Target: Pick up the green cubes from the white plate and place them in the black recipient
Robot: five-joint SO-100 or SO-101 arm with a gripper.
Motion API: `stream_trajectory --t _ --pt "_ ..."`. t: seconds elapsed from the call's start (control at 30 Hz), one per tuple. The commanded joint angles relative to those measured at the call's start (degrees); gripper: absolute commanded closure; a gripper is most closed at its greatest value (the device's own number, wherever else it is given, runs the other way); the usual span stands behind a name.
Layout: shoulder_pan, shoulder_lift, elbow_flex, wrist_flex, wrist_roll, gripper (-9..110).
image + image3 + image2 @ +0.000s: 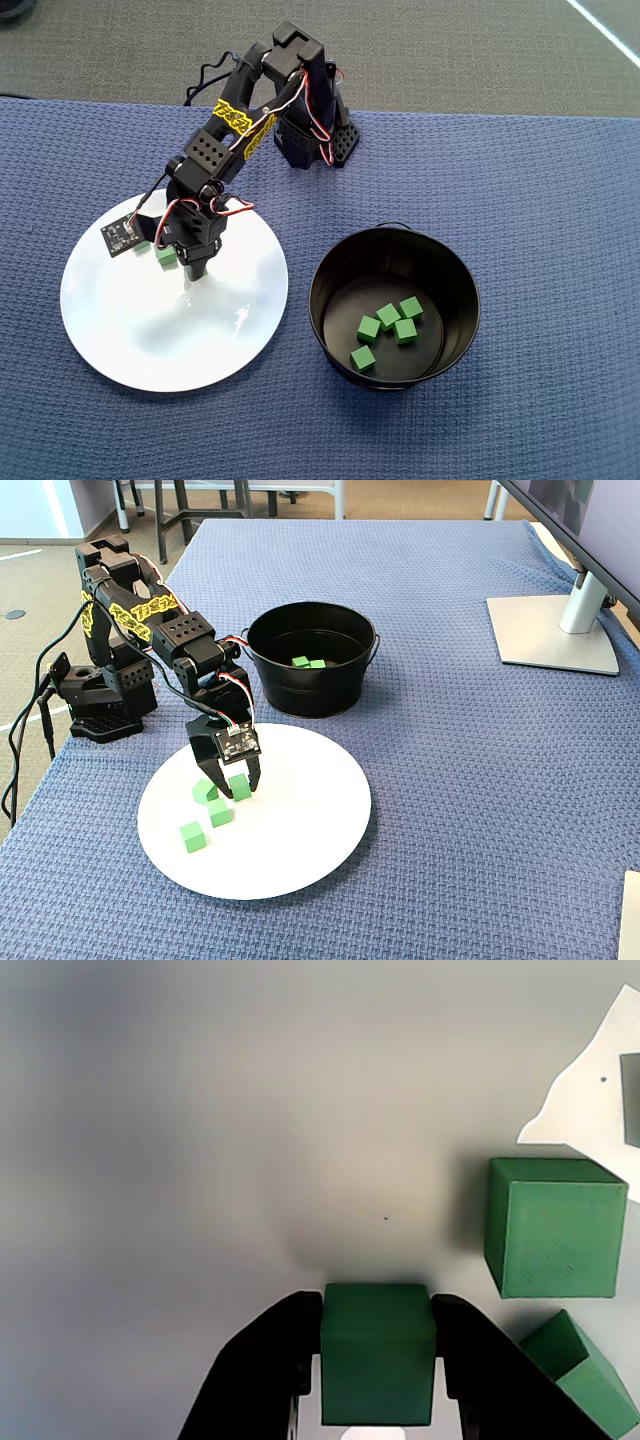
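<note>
Your gripper (378, 1360) is closed snugly on one green cube (378, 1365) over the white plate (300, 850). Three more cubes (193, 836) lie beside it (five sit in the black recipient (335, 275)).

Overhead view: looks straight down, mid-distance, taking in arm base, white plate (120, 340) and black recipient (395, 305). Fixed view: stands off the table (480, 780) edge, angled down obliquely; shares plate (300, 850), recipient (310, 685) and arm. Wrist view: very close, probably facing down onto the plate (200, 1140), blurred; end effector (378, 1360) enters from the bottom edge.
</note>
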Motion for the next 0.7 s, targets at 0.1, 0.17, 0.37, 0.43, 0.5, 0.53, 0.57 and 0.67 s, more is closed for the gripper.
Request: stream_trajectory --t 0.1,0.17,0.37,0.43,0.5,0.53,0.57,0.67 --pt "0.00 2.02 -2.29 -0.53 5.01 101" --pt "0.26 4.13 -6.33 1.85 11.51 101" --pt "-2.02 11.34 -21.36 17.14 26.46 101" --pt "-4.31 13.80 -24.43 22.24 29.44 101" --pt "-6.94 16.52 -26.46 26.10 34.01 101" --pt "-8.53 18.02 -26.63 27.16 36.74 101" --pt "-10.46 19.69 -26.54 27.86 39.29 101" --pt "-17.84 23.73 -25.93 30.15 45.79 102"
